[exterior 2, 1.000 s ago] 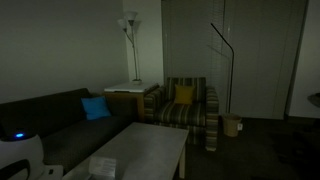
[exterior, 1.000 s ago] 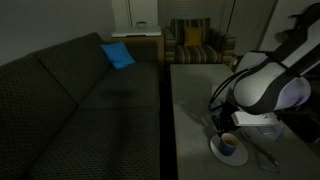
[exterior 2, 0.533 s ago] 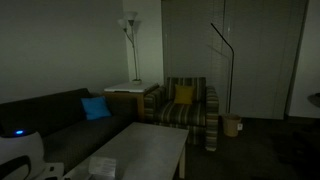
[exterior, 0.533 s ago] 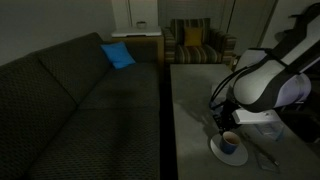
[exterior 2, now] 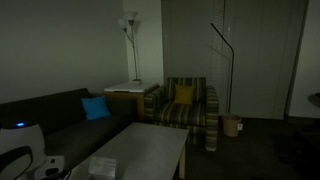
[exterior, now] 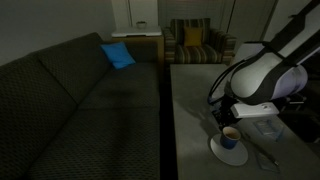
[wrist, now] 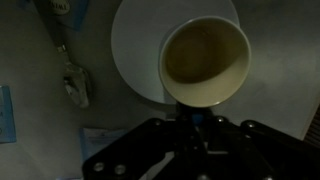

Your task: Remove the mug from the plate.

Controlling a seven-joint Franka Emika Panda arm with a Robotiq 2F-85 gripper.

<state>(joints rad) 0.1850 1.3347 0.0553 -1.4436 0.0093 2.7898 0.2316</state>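
The mug (wrist: 205,62) fills part of the wrist view, brownish-orange inside, close under the camera and over the right part of the white plate (wrist: 138,50). In an exterior view the mug (exterior: 229,136) hangs just above the plate (exterior: 216,153) near the table's front. My gripper (exterior: 222,122) stands over the mug's far side. In the wrist view my gripper (wrist: 200,116) is at the mug's rim and looks shut on it. The fingertips are lost in the dark.
A clear boxy object (exterior: 262,127) lies beside the plate, under the arm. A spoon with a dark handle and a bluish flat item (wrist: 5,112) lie right of the plate. A dark sofa (exterior: 80,95) runs along the table (exterior: 190,100); a striped armchair (exterior: 195,45) stands behind.
The arm has risen a little and the mug has come up with it, off the plate's surface. The plate has stayed in place.
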